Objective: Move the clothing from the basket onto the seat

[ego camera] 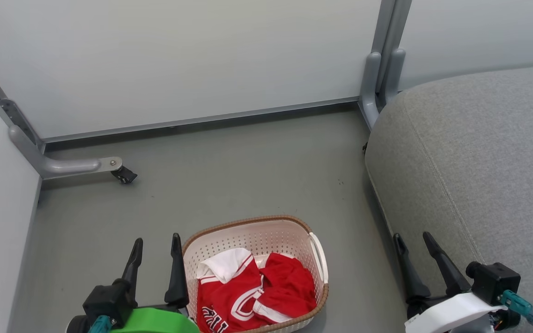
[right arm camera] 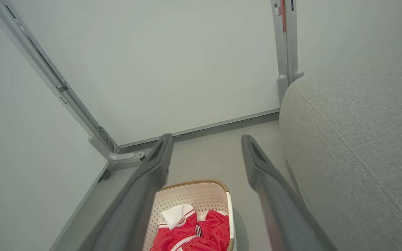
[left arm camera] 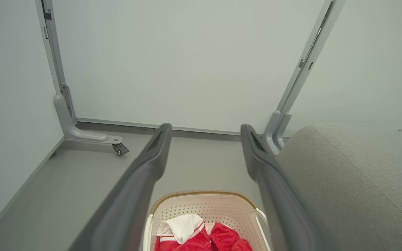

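The red clothing lies bunched inside the basket on the floor, just beside the grey seat, while the left gripper and the right gripper hang spread and empty, probably so either can reach in

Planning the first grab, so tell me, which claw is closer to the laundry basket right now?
Left. The left claw is open right beside the basket, at its left rim; the right claw is open farther off, across a strip of floor, by the seat.
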Motion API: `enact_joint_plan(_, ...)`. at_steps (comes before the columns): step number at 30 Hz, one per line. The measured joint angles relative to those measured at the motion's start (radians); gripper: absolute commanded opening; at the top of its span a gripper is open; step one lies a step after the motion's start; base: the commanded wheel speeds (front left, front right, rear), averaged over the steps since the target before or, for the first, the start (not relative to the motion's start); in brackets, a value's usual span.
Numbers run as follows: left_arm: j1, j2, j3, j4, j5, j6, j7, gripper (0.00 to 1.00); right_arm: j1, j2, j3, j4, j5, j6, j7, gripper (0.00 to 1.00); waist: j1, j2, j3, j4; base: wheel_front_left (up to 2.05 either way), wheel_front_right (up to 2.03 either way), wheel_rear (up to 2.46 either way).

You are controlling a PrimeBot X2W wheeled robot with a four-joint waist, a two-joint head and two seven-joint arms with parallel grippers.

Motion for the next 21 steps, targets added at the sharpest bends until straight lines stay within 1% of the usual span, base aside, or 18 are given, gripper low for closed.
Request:
enact_joint_plan(12, 0.011, 0.001, -0.024, 0.003, 0.1, 0.008, -0.026, 1.0, 0.012, -0.001, 0.004, -0.015, -0.082, 0.0, -0.026, 1.0, 0.0, 0.0, -0.001, -0.001, 0.0, 0.0, 0.0)
enact_joint_plan(21, 0.024, 0.001, -0.034, 0.039, 0.144, 0.008, -0.043, 1.0, 0.017, -0.002, 0.016, -0.014, -0.139, 0.0, -0.043, 1.0, 0.0, 0.0, -0.009, -0.006, 0.0, 0.0, 0.0)
